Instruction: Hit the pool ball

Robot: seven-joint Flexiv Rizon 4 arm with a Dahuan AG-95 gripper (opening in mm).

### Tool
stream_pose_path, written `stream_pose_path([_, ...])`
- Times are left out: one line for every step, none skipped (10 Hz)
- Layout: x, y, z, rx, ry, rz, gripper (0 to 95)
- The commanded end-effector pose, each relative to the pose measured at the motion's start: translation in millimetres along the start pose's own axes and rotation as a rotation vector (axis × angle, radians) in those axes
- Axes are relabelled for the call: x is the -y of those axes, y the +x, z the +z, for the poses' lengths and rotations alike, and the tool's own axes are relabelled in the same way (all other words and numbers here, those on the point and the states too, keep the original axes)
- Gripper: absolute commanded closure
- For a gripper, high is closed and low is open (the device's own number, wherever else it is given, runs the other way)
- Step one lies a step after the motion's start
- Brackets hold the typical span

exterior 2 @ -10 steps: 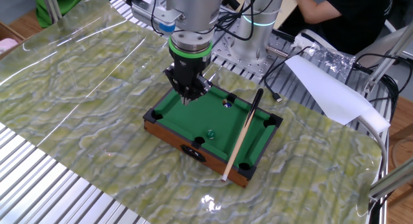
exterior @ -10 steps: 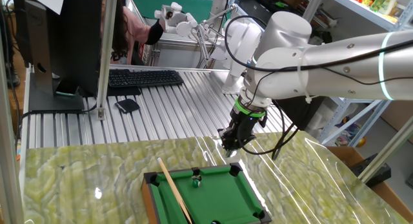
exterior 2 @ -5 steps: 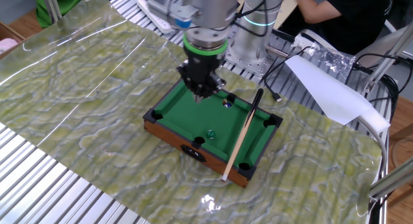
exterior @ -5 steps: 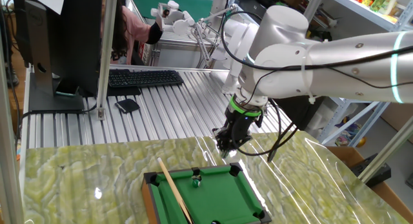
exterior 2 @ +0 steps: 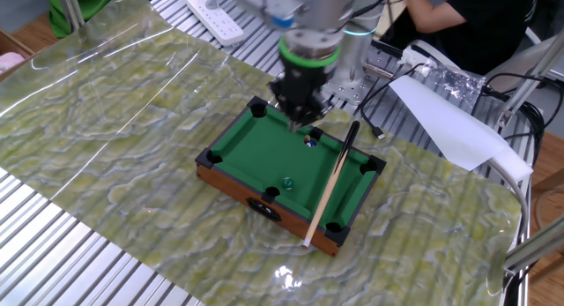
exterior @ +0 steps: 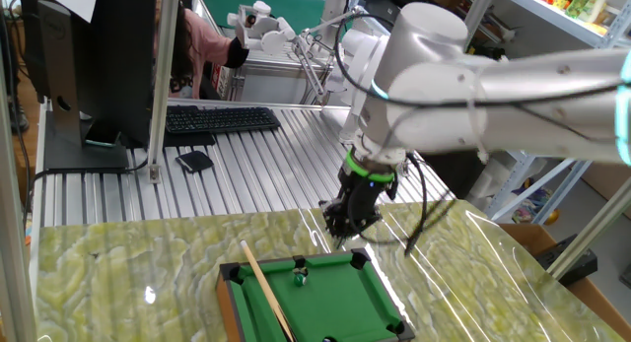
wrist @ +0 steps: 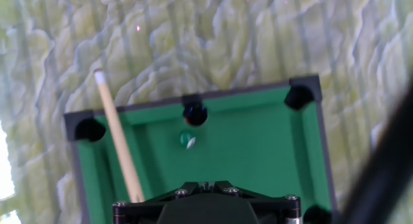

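The pool ball point(exterior 2: 309, 141), tiny and dark with a whitish spot, lies on the green felt of the mini pool table point(exterior 2: 231, 169) near its back middle pocket. It also shows in one fixed view point(exterior: 301, 275). My gripper point(exterior 2: 302, 123) is shut and empty, and points down from high above the table, a little up-left of the ball. In one fixed view the gripper point(exterior: 345, 232) is to the right of the ball. In the hand view only the gripper's base point(wrist: 206, 184) shows, and the dark ball is hidden below it.
A wooden cue stick point(exterior 2: 330, 190) lies along the table's right side, on the left in the hand view point(wrist: 119, 140). A small green ball point(exterior 2: 287, 181) sits near the front middle pocket point(wrist: 194, 113). A keyboard point(exterior: 219, 118), a monitor and a person are behind.
My gripper has moved along the table's back rail, closer to the dark ball. The balls and the cue have not moved.
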State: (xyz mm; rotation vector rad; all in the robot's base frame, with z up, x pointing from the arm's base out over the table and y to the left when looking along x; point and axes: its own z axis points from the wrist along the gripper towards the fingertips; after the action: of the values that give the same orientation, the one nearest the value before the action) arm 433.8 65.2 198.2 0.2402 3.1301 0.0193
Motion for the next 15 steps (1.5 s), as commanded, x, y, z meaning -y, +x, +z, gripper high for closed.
stream_pose_path([-8.7, 5.5, -2.4, -0.009, 0.001, 0.005, 95.0])
stream_pose_path([-11.8, 9.9, -3.2, -0.011, 0.001, 0.012, 95.0])
stream_pose_path([-17.7, 19.4, -4.5, -0.037, 0.004, 0.016, 95.0])
stream_pose_path([-20.9, 24.4, -4.6, -0.042, 0.005, 0.008, 95.0])
stream_pose_path([-25.7, 31.0, -3.1, -0.043, 0.005, -0.005, 95.0])
stream_pose_path([-29.5, 35.9, -1.5, -0.043, 0.007, -0.013, 95.0])
stream_pose_path([-31.2, 40.8, 3.0, -0.039, 0.002, -0.040, 95.0])
stream_pose_path([-30.9, 42.6, 6.0, -0.043, -0.002, -0.059, 95.0])
stream_pose_path([-30.4, 44.4, 8.1, -0.043, -0.001, -0.077, 95.0])
stream_pose_path([-29.7, 46.7, 11.2, -0.044, 0.000, -0.102, 95.0])
stream_pose_path([-29.2, 48.0, 13.0, -0.044, -0.001, -0.111, 95.0])
stream_pose_path([-28.2, 50.4, 15.7, -0.044, -0.002, -0.120, 95.0])
stream_pose_path([-27.4, 51.8, 16.6, -0.045, -0.004, -0.119, 95.0])
stream_pose_path([-27.2, 52.1, 16.7, -0.050, -0.007, -0.116, 95.0])
stream_pose_path([-27.4, 52.0, 17.2, -0.058, -0.007, -0.110, 95.0])
